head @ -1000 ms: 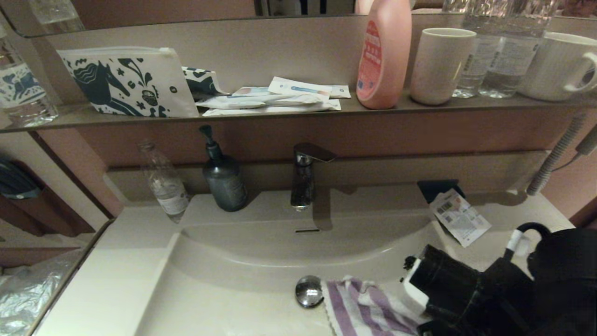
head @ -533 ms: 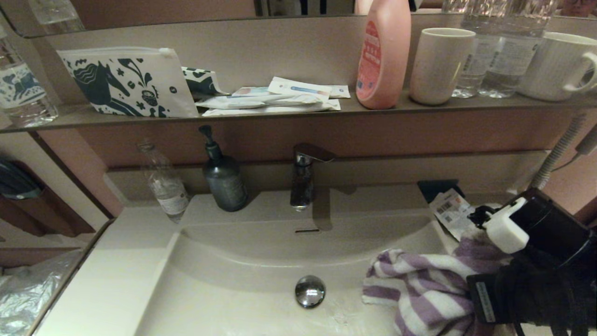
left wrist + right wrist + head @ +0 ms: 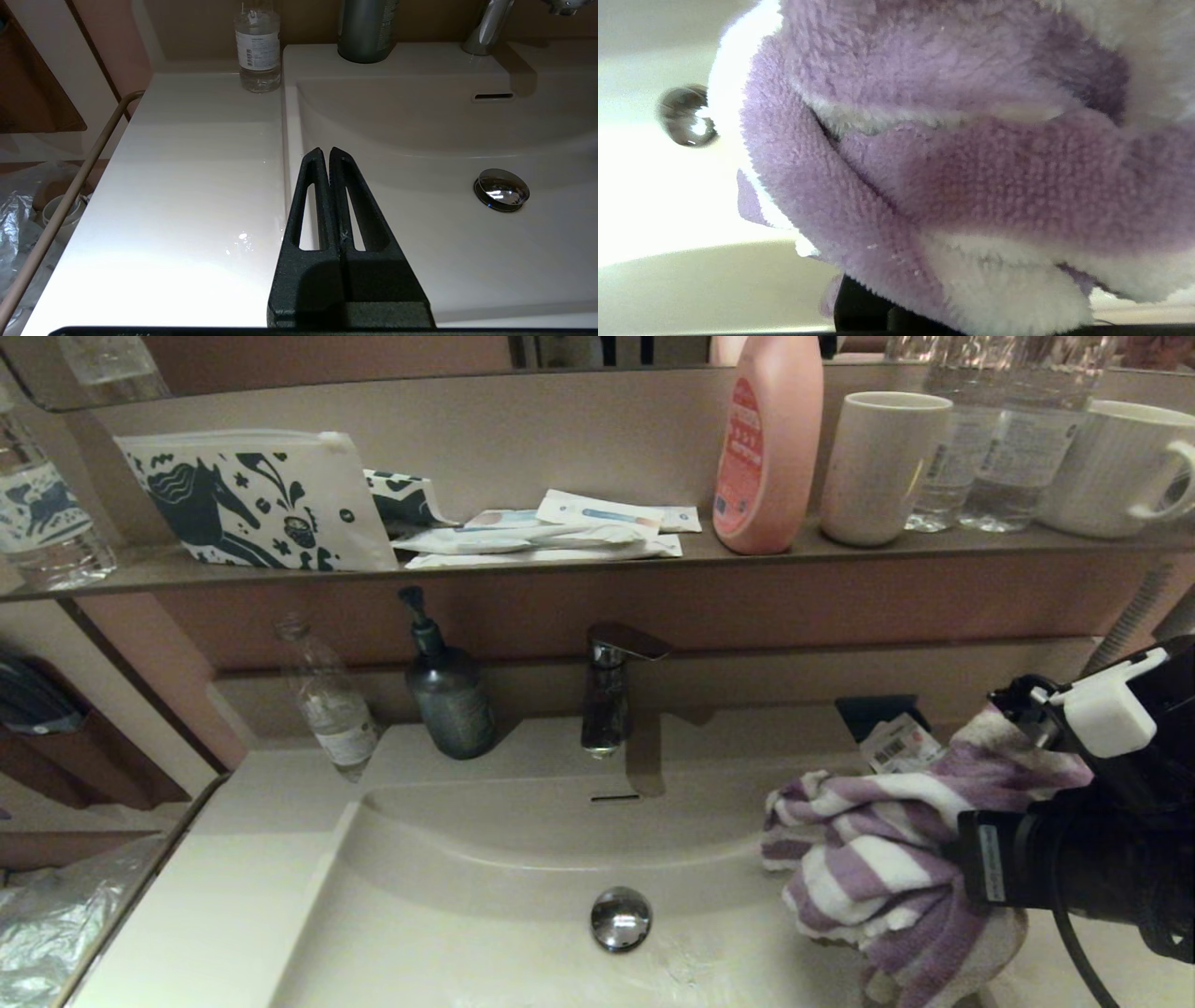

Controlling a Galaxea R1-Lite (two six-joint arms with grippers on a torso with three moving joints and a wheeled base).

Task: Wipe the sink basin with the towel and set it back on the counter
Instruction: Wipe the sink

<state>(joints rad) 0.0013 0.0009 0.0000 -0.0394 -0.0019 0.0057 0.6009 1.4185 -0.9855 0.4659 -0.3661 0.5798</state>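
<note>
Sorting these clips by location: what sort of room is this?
Most likely a bathroom vanity: a sink basin with a faucet, a soap pump bottle, and toiletries along the shelf.

The purple-striped towel (image 3: 878, 859) hangs bunched above the right side of the cream sink basin (image 3: 523, 859).

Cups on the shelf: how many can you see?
2. A plain white cup stands right of the pink bottle; a white mug with a handle stands at the shelf's right end. The clear bottles between them may hide more.
</note>
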